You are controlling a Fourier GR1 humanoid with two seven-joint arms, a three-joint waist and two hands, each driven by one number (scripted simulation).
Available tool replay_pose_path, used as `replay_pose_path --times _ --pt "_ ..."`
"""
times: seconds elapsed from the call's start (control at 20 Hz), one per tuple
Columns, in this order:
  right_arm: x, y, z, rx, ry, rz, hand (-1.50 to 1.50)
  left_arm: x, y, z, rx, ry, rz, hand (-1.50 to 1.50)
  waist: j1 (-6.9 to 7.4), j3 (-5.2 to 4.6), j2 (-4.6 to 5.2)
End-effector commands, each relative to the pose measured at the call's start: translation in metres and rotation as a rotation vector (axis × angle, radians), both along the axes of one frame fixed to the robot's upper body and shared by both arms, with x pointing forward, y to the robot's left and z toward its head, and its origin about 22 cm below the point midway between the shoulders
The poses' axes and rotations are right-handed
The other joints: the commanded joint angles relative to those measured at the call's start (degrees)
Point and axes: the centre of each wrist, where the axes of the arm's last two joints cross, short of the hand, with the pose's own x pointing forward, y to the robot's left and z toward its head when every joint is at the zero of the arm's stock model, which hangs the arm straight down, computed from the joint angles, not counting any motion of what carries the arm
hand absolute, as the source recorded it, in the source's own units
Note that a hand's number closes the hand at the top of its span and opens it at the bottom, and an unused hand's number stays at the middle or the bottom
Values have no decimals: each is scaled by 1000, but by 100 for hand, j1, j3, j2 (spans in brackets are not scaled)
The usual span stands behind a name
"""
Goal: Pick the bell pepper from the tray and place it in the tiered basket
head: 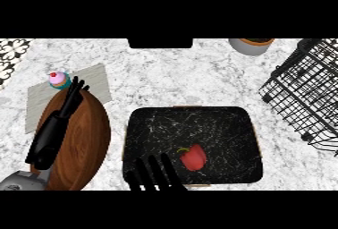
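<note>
While the right hand (153,173) hovers with straight fingers, holding nothing, the red bell pepper (193,157) lies on the black tray (198,120) just right of its fingertips. Likely light, smooth, slippery; grasp across the body, not the stem.

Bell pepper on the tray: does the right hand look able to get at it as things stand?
Probably yes. The right hand, fingers straight, is over the tray's near edge just left of the bell pepper, and nothing lies between them.
</note>
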Motion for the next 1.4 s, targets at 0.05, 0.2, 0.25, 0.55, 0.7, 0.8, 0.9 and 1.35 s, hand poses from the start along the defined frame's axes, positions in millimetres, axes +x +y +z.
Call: replay_pose_path --times 0.05,0.2,0.25,0.55,0.7,0.8,0.9,1.35 --pt "-2 24 -28 -185 -81 -171 -150 12 -8 17 -3 17 -5 0 -16 8 17" --pt "-13 20 -32 -189 -94 -250 -150 0 3 8 -2 11 2 0 -13 6 4" --pt "-8 23 -34 -207 -105 -246 -150 4 -5 14 -13 -7 2 0 -6 7 13" --pt "12 19 -44 -288 -85 -277 -150 18 3 5 2 -5 -3 0 -20 5 45" --pt "1 8 -41 -334 -51 -263 -150 -5 -4 -2 -1 -3 -19 0 28 6 27" --pt "2 8 -50 -356 -37 -276 -150 -9 -13 1 -10 6 -21 0 44 9 22" --pt "21 -3 -44 -360 -32 -306 -150 -3 3 7 -8 -6 -6 0 43 7 33" --pt "26 -27 -42 -260 -161 -330 -150 15 -3 13 -3 0 2 0 25 11 44"
